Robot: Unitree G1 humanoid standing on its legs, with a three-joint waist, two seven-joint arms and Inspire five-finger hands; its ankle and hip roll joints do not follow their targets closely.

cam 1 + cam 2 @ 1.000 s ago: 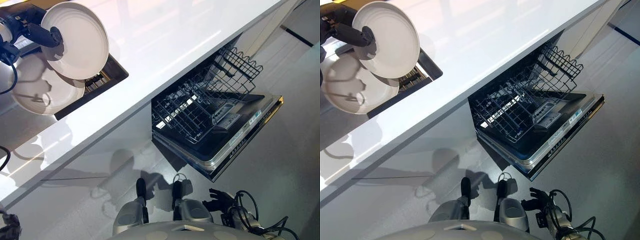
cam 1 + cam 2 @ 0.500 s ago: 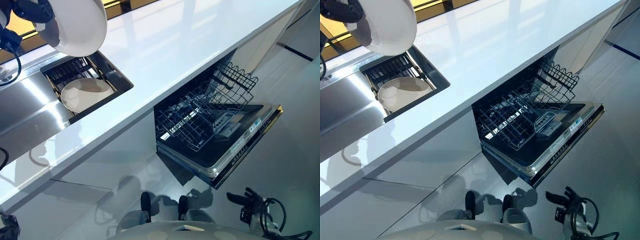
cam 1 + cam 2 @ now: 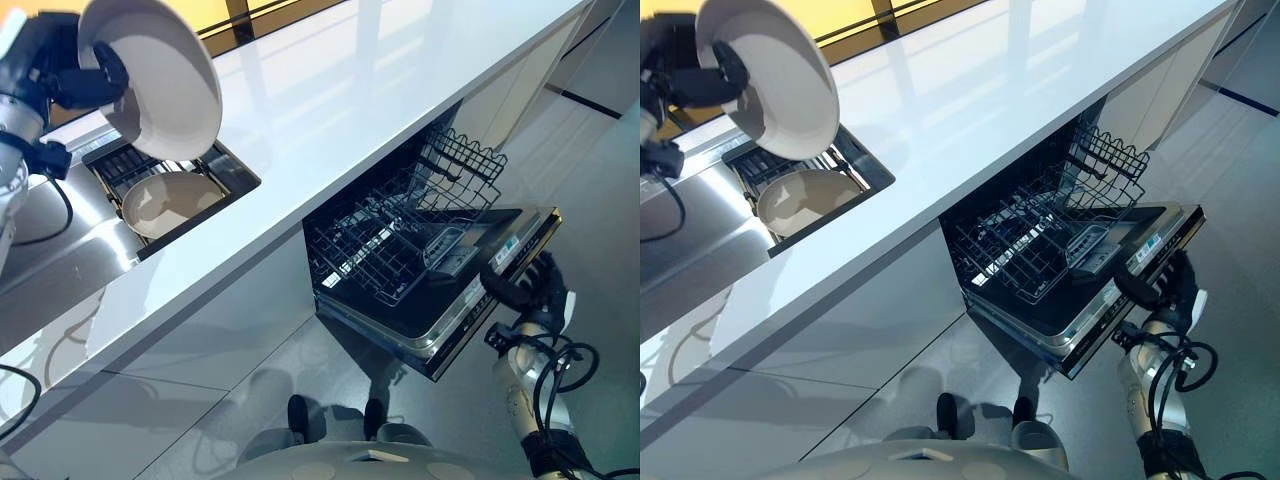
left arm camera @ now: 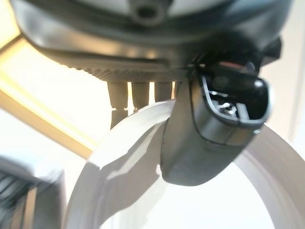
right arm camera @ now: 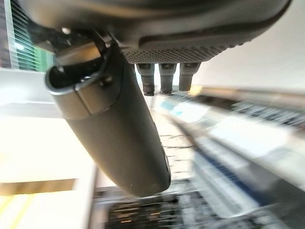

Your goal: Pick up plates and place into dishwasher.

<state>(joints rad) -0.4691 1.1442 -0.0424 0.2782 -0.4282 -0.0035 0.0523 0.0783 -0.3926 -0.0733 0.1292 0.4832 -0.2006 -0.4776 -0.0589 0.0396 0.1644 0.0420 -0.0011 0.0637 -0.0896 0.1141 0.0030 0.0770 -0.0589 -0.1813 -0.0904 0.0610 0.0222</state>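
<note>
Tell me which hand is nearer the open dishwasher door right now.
Right. The right hand is at the outer edge of the dishwasher door; the left hand holds a plate above the sink, far off.

The white countertop (image 3: 330, 110) lies bare between the sink (image 3: 170, 190) and the open dishwasher door (image 3: 480, 290). The wire rack (image 3: 400, 240) sits pulled out, unloaded, its tines upright; the right hand (image 3: 535, 290) is just beside the door's edge.
</note>
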